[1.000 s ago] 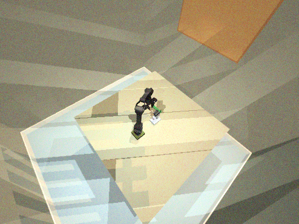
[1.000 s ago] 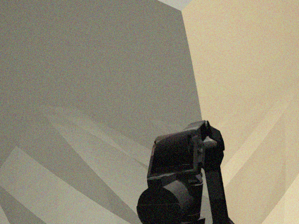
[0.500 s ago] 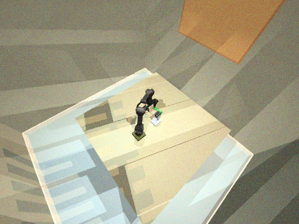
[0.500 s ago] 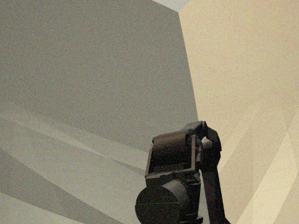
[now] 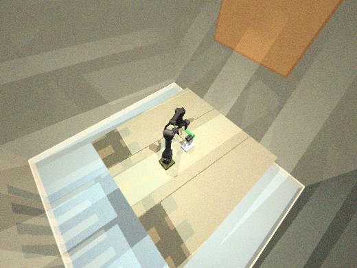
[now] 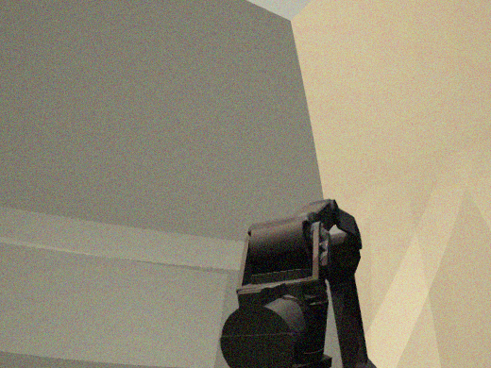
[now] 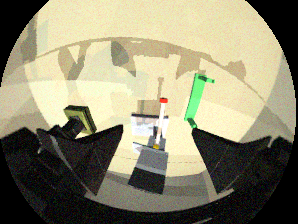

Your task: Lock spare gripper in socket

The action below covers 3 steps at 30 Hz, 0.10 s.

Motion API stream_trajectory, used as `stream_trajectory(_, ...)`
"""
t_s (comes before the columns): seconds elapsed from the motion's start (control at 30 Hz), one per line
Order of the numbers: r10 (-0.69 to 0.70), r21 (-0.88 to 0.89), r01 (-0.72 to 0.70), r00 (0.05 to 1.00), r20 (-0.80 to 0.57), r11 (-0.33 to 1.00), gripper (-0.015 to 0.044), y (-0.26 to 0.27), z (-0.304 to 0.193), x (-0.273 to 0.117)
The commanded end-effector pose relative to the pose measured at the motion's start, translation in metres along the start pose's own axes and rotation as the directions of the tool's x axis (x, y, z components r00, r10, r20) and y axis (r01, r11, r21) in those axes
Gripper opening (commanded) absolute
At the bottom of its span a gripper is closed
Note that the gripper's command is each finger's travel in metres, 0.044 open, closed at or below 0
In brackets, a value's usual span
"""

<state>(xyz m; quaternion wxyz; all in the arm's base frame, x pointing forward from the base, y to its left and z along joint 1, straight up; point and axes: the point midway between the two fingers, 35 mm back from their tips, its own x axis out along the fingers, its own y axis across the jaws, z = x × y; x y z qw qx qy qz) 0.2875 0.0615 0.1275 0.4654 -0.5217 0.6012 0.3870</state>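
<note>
The lock pin, with a white shaft, red head and yellow tip, points from the mount toward my gripper. The tip end meets the mount's grey part, but how deep it sits is unclear. The mount has a white base and a grey and black upper block. A green piece with short end prongs, possibly the spare gripper, is beside the mount. My gripper is wide open and empty, its fingers on either side of the pin, apart from it.
The arm's olive base stands on the wooden table. Pale blue borders with raised rims surround the tabletop. An orange panel is far behind. The exterior view shows the dark arm close up, without the fingertips or mount.
</note>
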Motion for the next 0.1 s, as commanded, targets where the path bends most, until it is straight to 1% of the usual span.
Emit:
stream_trajectory(0.0, 0.001, -0.002, -0.001, 1.0, 0.0, 1.0, 0.044, 0.0002, 0.0001, 0.0008)
stream_trajectory(0.07, 0.001, -0.002, -0.001, 1.0, 0.0, 1.0, 0.044, 0.0002, 0.0001, 0.0008)
